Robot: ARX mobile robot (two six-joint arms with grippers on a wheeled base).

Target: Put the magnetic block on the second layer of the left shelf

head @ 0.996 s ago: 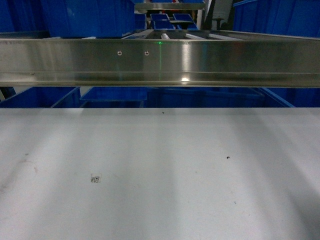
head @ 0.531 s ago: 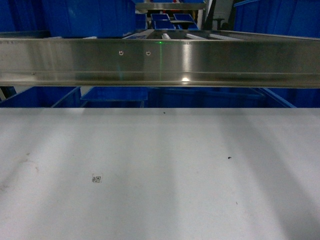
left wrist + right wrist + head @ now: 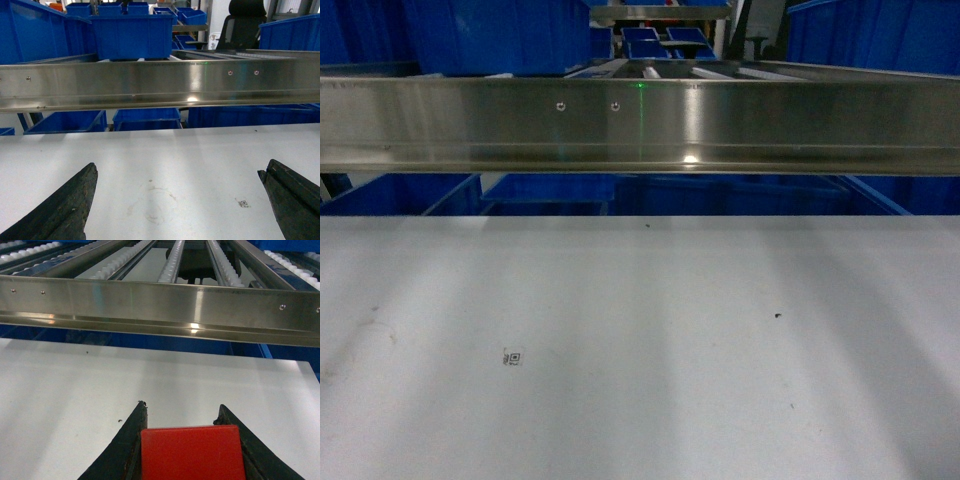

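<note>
Magnetic block [image 3: 192, 452], red, clamped between the right hand's [image 3: 192, 440] fingers above the white tabletop [image 3: 640, 340]; the left hand [image 3: 180, 200] hangs wide apart, empty. Carry should stay level, clearing the steel rail [image 3: 160, 305] while turning leftward. Only the right wrist view shows the block; the head view shows neither hand.
</note>
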